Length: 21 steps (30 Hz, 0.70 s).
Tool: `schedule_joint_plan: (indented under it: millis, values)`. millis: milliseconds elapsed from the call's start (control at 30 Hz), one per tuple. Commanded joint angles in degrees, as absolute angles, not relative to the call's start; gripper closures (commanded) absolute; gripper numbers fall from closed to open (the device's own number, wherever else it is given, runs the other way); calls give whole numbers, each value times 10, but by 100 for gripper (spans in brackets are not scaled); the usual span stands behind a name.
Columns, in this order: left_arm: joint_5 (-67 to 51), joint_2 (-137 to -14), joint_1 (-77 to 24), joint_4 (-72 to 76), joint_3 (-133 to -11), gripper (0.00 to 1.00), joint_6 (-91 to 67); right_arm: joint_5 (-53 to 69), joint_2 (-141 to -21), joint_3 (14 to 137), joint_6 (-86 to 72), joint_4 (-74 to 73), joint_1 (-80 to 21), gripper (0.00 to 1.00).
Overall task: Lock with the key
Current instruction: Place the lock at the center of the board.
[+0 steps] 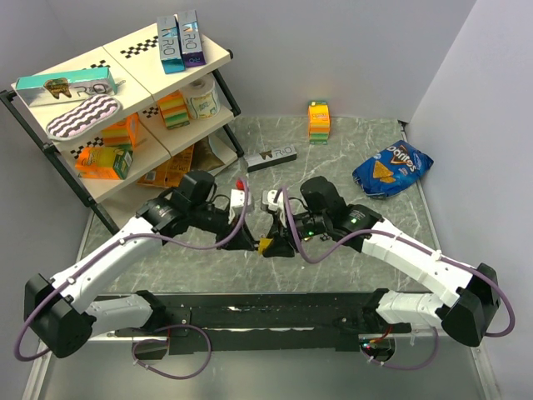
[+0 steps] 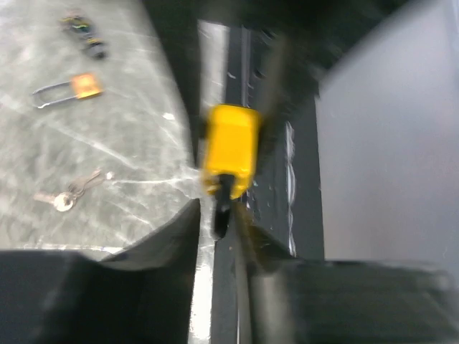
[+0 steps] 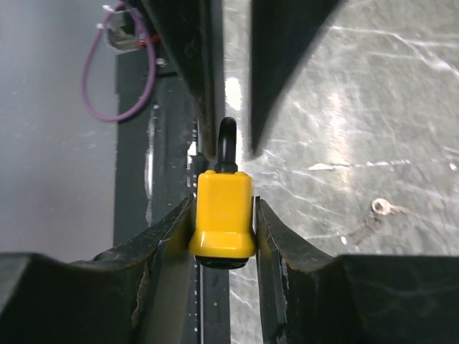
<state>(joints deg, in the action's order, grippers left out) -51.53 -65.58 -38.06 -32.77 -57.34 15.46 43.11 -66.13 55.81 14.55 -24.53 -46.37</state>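
The lock (image 3: pixel 224 218), a brass-yellow padlock, is clamped by its body between my right gripper's (image 3: pixel 224 236) fingers, held above the table's near edge. Its dark shackle (image 3: pixel 228 140) points away, into the narrow gap between my left gripper's fingers (image 3: pixel 276 64). In the blurred left wrist view the lock (image 2: pixel 231 147) hangs just ahead of my left gripper (image 2: pixel 219 222), which is slightly open around the shackle tip. In the top view both grippers meet at the lock (image 1: pixel 266 246). The key (image 2: pixel 66 197) lies loose on the marble table, also in the right wrist view (image 3: pixel 376 211).
A small orange padlock with a long shackle (image 2: pixel 72 87) and a dark key bunch (image 2: pixel 84 34) lie farther off. A shelf rack (image 1: pixel 125 108) stands back left. A black box (image 1: pixel 271 156), an orange carton (image 1: pixel 318 121) and a chips bag (image 1: pixel 391 167) sit behind.
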Motion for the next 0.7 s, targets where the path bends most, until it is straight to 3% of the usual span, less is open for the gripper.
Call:
schedule_joint_plan:
  millis: [0,33,100,200,267,400,667]
  values:
    - [-458,-626,-329,-226,-568,56,-47,390,-647,563,126,-200,-447,100]
    - [-447,-614,-315,-191,-565,37,-87,390,-643,564,96,-185,-422,100]
    - [-420,-604,-287,-161,-556,22,-186,382,-630,564,63,-162,-392,100]
    - [-384,-595,-279,-119,-558,11,-306,348,-613,570,17,-128,-367,100]
    - [-358,-602,-279,-96,-561,12,-390,302,-606,572,-23,-101,-363,100]
    - [-313,-632,-277,-56,-556,1,-497,258,-609,570,-89,-35,-360,100]
    - [-296,-673,-278,-4,-566,1,-577,223,-661,590,-145,11,-372,100]
